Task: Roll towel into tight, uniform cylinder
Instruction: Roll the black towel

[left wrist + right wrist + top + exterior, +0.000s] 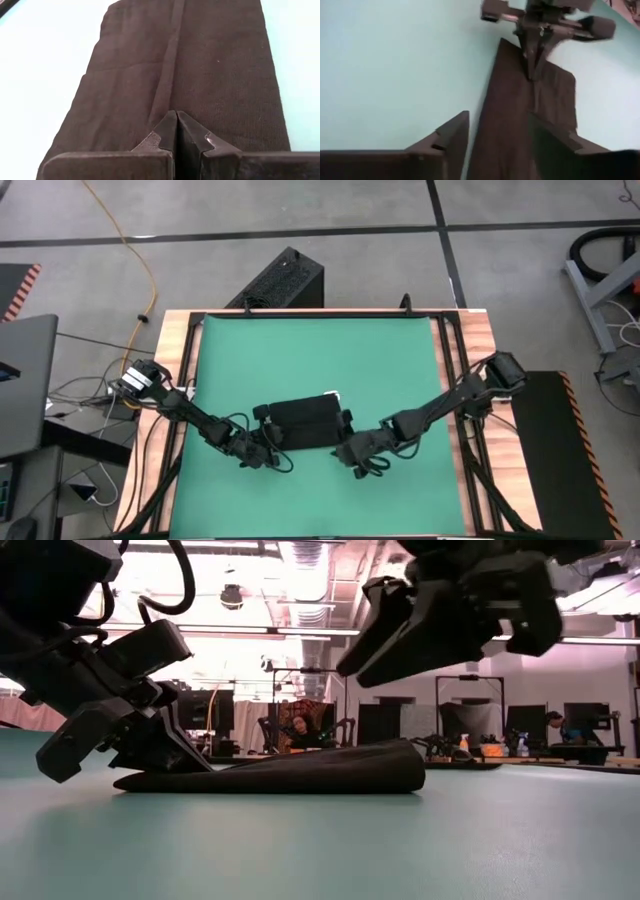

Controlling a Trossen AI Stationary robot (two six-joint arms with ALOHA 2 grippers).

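towel: black cloth (pixel 305 423), folded into a flat strip, lying left-right on the green mat (pixel 318 350), near-centre, closer to the near edge than the far one. Small white tag shows at its far right corner.
towel profile: low view shows towel (pixel 290 772) as a low wedge, thin at one end, thicker and rounded at the other. Not a cylinder.
towel surface: left wrist view shows a lengthwise seam or fold line running down the strip (pixel 200 75).
left gripper: at the towel's left end (pixel 262 442), down at mat level. Fingers pressed together (pixel 176 131), tips resting on the cloth's end; can't confirm any fabric pinched between them. Same gripper visible from the right wrist view at the far end of the strip (pixel 534 60), tips on the cloth.
right gripper: at the towel's right end (pixel 352 460). Fingers spread apart (pixel 497 132), one beside the strip, the other over it, nothing clamped. Low view has it (pixel 400 630) raised above the towel, clear of the cloth.
arms: both reach in from the table's outer sides toward the middle, one per towel end.
table: wood rim (pixel 480 330) around the mat.
off table: black ribbed box (pixel 280 280) on the floor past the far edge.
background: a person seated in the room behind, seen over the towel in the low view.
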